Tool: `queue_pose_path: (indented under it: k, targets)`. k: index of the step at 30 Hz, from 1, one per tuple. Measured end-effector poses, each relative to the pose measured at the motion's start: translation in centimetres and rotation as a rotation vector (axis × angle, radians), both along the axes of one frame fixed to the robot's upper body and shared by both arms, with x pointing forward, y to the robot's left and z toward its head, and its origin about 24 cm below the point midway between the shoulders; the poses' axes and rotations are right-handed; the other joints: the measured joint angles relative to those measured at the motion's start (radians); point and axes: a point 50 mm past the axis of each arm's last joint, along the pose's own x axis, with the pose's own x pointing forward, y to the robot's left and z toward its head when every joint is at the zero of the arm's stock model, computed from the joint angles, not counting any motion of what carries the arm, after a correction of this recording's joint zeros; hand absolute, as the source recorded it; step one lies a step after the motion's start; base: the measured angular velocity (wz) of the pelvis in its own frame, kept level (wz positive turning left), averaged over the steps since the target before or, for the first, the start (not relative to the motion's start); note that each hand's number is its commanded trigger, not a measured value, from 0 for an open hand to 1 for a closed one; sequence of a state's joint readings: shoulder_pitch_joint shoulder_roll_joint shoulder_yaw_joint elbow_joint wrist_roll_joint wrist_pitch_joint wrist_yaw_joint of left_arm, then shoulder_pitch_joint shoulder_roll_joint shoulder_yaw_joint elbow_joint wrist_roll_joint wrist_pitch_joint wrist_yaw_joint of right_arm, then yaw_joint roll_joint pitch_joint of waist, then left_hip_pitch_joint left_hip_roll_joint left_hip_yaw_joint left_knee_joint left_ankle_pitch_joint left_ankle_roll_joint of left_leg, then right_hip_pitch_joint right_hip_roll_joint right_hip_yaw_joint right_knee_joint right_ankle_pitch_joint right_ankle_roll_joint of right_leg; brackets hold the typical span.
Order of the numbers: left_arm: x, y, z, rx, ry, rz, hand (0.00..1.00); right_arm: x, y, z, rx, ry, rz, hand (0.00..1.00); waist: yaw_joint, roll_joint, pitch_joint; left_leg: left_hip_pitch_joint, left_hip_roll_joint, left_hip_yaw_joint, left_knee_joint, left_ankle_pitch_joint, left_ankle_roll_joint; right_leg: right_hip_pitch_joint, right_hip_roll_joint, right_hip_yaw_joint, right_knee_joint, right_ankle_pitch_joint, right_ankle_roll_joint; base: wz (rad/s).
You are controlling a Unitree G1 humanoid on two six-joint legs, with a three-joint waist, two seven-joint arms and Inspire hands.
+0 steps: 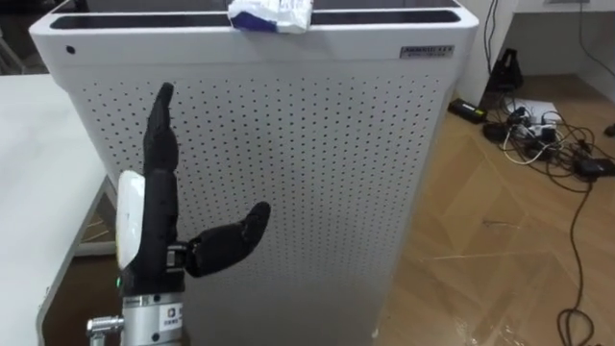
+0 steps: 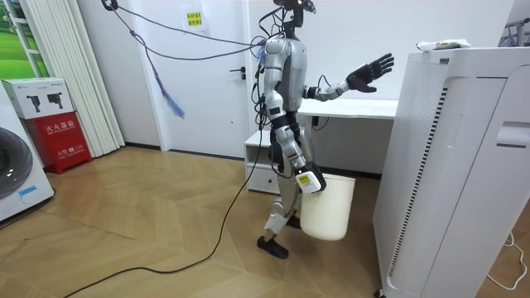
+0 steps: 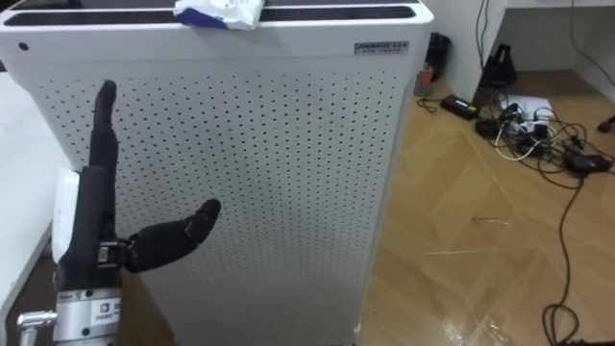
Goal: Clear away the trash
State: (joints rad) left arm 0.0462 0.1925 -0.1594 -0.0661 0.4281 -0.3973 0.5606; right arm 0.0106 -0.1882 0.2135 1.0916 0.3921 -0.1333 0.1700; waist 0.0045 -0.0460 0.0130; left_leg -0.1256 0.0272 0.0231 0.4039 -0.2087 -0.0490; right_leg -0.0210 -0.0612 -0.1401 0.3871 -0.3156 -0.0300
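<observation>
A crumpled white and blue wrapper (image 1: 272, 14) lies on top of a tall white perforated appliance (image 1: 317, 173), near its front edge; the room view shows the wrapper (image 2: 441, 45) up there too. My left hand (image 1: 154, 211) is raised in front of the appliance's front panel, well below the wrapper, open with fingers slanting forward and up and thumb spread. I stand facing the appliance (image 2: 447, 165). My right hand (image 2: 308, 180) hangs at my side, shut on the rim of a white bin (image 2: 327, 207) held off the floor.
A white table (image 1: 38, 154) runs along my left, close to the appliance. Cables and a power strip (image 1: 543, 135) lie on the wooden floor at the far right. Behind me stands a red box (image 2: 58, 141).
</observation>
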Motion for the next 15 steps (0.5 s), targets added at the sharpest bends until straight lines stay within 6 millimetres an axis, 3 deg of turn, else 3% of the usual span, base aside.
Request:
queue_pose_path:
  k: [3,6,8,10,11,15]
  targets:
    - [-0.1,-0.1,0.5,-0.013,-0.03,0.003,0.0,0.1,0.0,0.0,-0.012,-0.002,-0.007,1.0,-0.004,0.002,-0.0015,0.009,-0.019,0.007,0.002,-0.01,0.016,0.007,-0.023,-0.001,0.016,-0.016,0.015,0.07]
    - [0.0,-0.1,0.6,-0.021,-0.039,0.006,0.0,0.1,-0.3,0.1,-0.03,-0.004,-0.027,1.0,-0.007,0.003,-0.0025,0.029,-0.047,0.01,-0.007,-0.029,0.047,0.007,-0.054,-0.001,0.062,-0.035,0.04,0.06]
    - [0.2,-0.1,1.0,-0.026,-0.064,0.015,0.0,0.0,-0.4,0.1,-0.035,-0.001,-0.035,1.0,-0.003,0.003,-0.002,0.035,-0.06,0.018,-0.004,-0.039,0.064,-0.015,-0.081,-0.027,0.136,-0.036,0.046,0.0]
    - [0.3,0.0,1.2,-0.034,-0.084,0.028,0.0,-0.2,-0.4,0.0,-0.034,0.005,-0.038,1.0,0.004,0.005,-0.0015,0.041,-0.066,0.022,0.005,-0.047,0.079,-0.006,-0.09,-0.026,0.128,-0.032,0.053,-0.02]
    - [0.3,0.1,1.2,-0.04,-0.092,0.041,0.0,-0.3,-0.4,0.0,-0.033,0.007,-0.042,1.0,0.001,0.008,0.0029,0.047,-0.07,0.022,0.006,-0.051,0.085,0.008,-0.092,-0.029,0.106,-0.026,0.064,-0.06]
    - [0.3,1.0,1.5,-0.005,-0.12,0.093,0.0,-0.6,-0.2,-0.2,-0.02,0.02,-0.039,1.0,0.004,0.014,0.0053,0.042,-0.075,0.025,-0.008,-0.053,0.102,0.041,-0.089,-0.044,0.014,-0.001,0.102,-0.04]
